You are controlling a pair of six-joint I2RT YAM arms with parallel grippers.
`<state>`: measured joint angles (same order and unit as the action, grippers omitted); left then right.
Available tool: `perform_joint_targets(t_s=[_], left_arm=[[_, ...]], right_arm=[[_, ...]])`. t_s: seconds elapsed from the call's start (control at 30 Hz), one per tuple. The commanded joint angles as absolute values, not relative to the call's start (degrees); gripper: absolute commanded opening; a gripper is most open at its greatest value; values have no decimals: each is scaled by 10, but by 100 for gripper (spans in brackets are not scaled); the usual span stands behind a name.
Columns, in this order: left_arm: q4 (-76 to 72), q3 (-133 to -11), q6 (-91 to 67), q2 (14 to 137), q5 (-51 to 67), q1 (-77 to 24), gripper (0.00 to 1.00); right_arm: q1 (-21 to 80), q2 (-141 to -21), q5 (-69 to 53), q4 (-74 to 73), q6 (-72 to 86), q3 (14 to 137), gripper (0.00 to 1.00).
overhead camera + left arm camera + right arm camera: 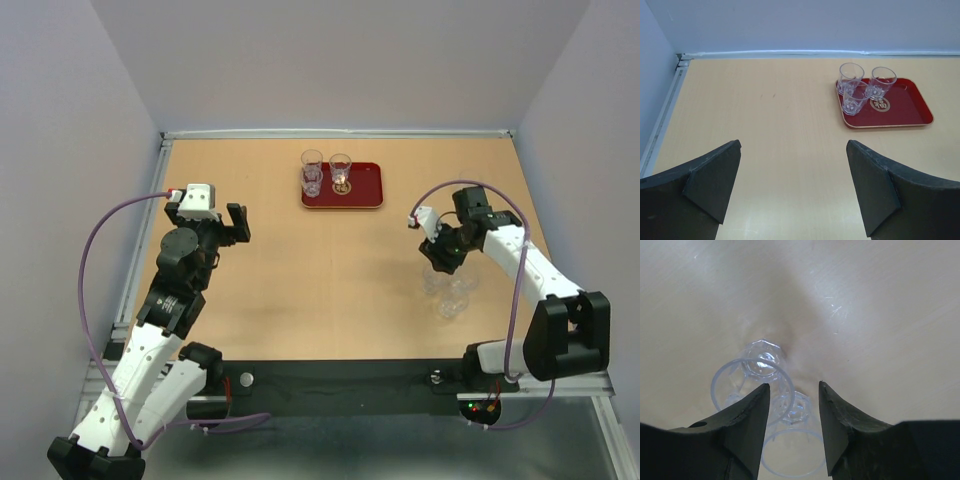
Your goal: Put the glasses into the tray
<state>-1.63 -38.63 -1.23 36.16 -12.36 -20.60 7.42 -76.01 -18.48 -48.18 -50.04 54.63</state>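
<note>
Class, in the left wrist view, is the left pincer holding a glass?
No: the left pincer gapes empty, with the glasses away on the tray.

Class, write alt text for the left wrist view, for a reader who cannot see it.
Three clear glasses stand clustered at the left end of a red tray, near the far edge of a wooden table. In the foreground the left hand is wide open, its two dark fingers holding nothing.
</note>
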Motion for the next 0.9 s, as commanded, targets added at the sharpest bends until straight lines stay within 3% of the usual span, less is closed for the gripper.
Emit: perform_joint_targets(t_s=[0.0,0.23,0.33,0.37,0.43,0.7,0.87], left_arm=[[-47,-385,-3,355,-118,-205,98],[-47,-384,-3,354,-118,-205,98],[-47,-385,-4,354,-117,-205,98],[-47,-384,-3,355,-117,-205,98],[-47,-384,-3,355,-116,-205,98],[-47,-384,-3,360,-119,-205,98],[-47,-383,-3,363,-127,-205,98]], right_arm=[[69,-766,-174,-442,-490,535,49],[69,-786,-193,-435,-488,510,36],[69,-785,-206,-436,-484,507,22],[69,-784,-213,-436,-485,508,12],[69,-781,-222,-436,-483,511,2],[70,-825,-265,-414,-398,606,1],[77,-915,-246,-331,-227,707,1]])
